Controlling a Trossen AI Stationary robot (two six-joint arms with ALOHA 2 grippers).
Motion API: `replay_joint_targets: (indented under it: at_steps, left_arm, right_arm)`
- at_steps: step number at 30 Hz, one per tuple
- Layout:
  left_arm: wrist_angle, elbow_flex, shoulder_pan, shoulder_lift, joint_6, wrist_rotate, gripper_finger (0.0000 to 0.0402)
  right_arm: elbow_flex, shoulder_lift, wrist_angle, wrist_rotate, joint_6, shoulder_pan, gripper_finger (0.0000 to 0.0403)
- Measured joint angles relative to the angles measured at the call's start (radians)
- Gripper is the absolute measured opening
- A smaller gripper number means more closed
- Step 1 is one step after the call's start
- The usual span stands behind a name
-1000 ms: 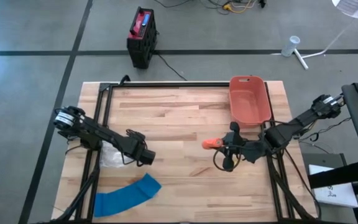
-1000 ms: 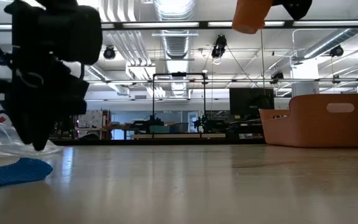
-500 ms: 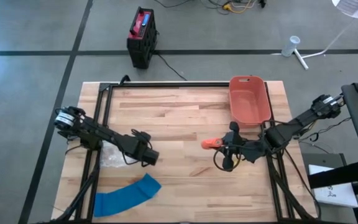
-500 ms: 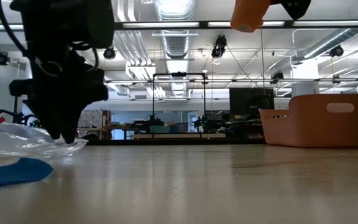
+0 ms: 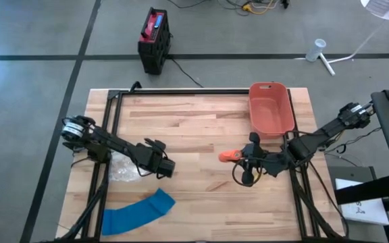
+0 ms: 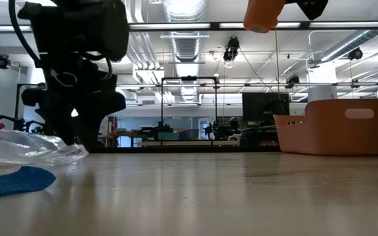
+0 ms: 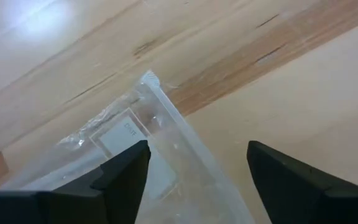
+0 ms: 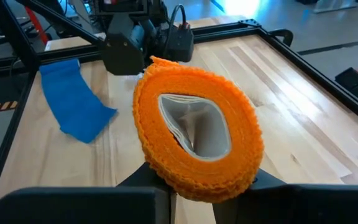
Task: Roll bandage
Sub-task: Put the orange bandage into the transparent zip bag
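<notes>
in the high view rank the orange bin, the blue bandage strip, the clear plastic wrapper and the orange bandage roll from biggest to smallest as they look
1. Orange bin.
2. Blue bandage strip.
3. Clear plastic wrapper, partly hidden under the left arm, so unsure.
4. Orange bandage roll, held off the table, so nearer the camera.

My right fingers: in plain sight below the fuzzy orange roll of bandage [image 8: 197, 140] in my right wrist view.
Orange roll, low view: cut off by the top edge.
Clear crinkled plastic wrapper [image 7: 157, 165]: runs off the frame in my left wrist view; its white label's print is too blurred to read.
Flat blue bandage strip [image 6: 12, 180]: cut by the low view's left edge.
</notes>
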Motion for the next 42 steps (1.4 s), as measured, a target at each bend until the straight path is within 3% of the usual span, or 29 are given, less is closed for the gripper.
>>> replay_joint_targets:
  at_steps: [5, 9, 14, 17, 19, 24, 28, 37, 42]
  left_arm:
    - [0.012, -0.003, 0.006, 0.038, 0.000, 0.000, 0.0264]
    - [0.023, -0.003, 0.016, 0.068, -0.028, 0.011, 0.0229]
    - [0.113, -0.004, 0.018, 0.066, -0.001, 0.019, 0.0125]
    - [0.290, 0.005, 0.019, 0.031, 0.113, 0.018, 0.0040]
    - [0.461, 0.020, 0.018, 0.001, 0.242, 0.003, 0.0012]
    - [0.899, 0.050, 0.020, -0.037, 0.550, -0.003, 0.0004]
    - [1.094, 0.064, 0.036, -0.033, 0.603, 0.013, 0.0004]
    - [1.148, 0.065, 0.120, 0.010, 0.396, 0.169, 0.0001]
    - [1.170, 0.064, 0.144, 0.014, 0.385, 0.284, 0.0001]
  right_arm:
    - [0.000, 0.000, 0.000, 0.000, 0.001, 0.000, 0.0056]
    - [0.000, 0.000, 0.001, 0.000, 0.002, 0.000, 0.0055]
    - [0.001, 0.000, 0.031, -0.011, -0.031, 0.000, 0.0055]
    - [0.025, -0.005, 0.046, -0.037, -0.111, 0.000, 0.0059]
    - [0.054, -0.011, 0.053, -0.041, -0.170, 0.000, 0.0058]
    - [0.100, -0.015, 0.053, -0.092, -0.287, 0.008, 0.0053]
    - [0.100, -0.013, 0.071, -0.139, -0.341, 0.036, 0.0054]
    - [0.084, 0.092, 0.222, -0.097, -0.627, 0.071, 0.0051]
    - [0.083, 0.205, 0.247, 0.144, -0.827, 0.070, 0.0051]
